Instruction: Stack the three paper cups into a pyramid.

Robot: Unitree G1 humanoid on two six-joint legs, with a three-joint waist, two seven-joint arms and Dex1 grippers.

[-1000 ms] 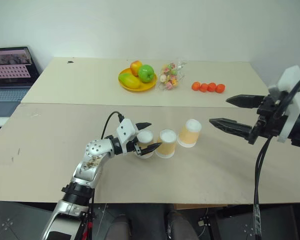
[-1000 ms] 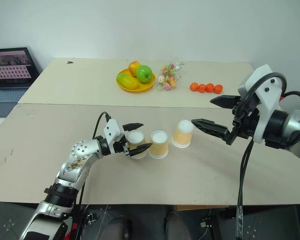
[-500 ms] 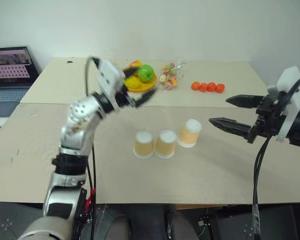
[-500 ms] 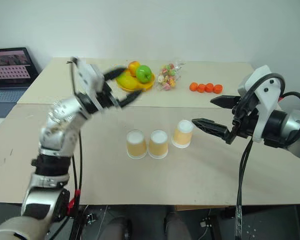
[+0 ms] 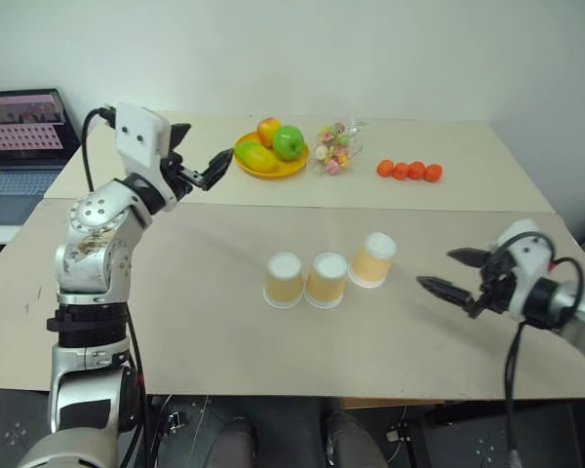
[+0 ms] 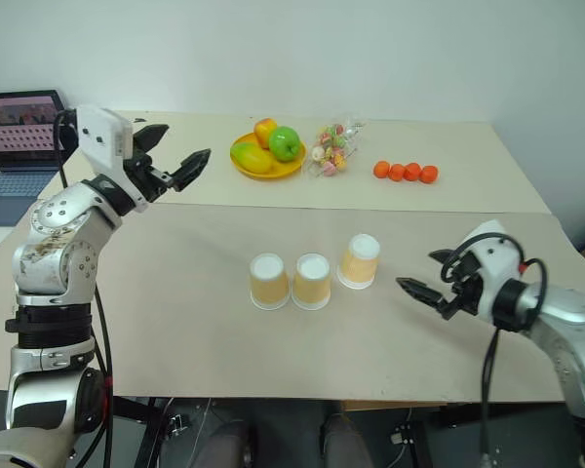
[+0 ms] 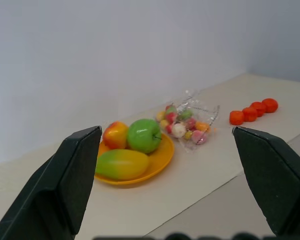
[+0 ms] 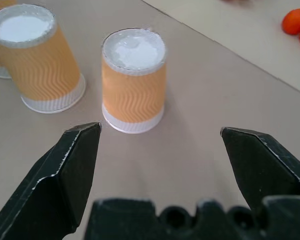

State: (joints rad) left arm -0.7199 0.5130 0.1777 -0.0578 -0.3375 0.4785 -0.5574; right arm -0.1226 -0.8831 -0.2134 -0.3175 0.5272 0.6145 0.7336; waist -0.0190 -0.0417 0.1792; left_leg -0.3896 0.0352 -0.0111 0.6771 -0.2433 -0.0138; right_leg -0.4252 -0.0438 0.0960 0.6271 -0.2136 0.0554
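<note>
We see the three paper cups [image 5: 325,277] upside down in a row near the middle of the table [image 5: 175,292]; the left two touch, the third stands just beside them, slightly further back. Nothing is stacked yet. Our left gripper [image 5: 198,158] is raised well clear, jaws apart, empty, pointing toward the fruit plate [image 5: 270,156]. Our right gripper [image 5: 452,274] sits low to the right of the row, jaws apart, facing the nearest cup [image 8: 134,85] without touching it.
</note>
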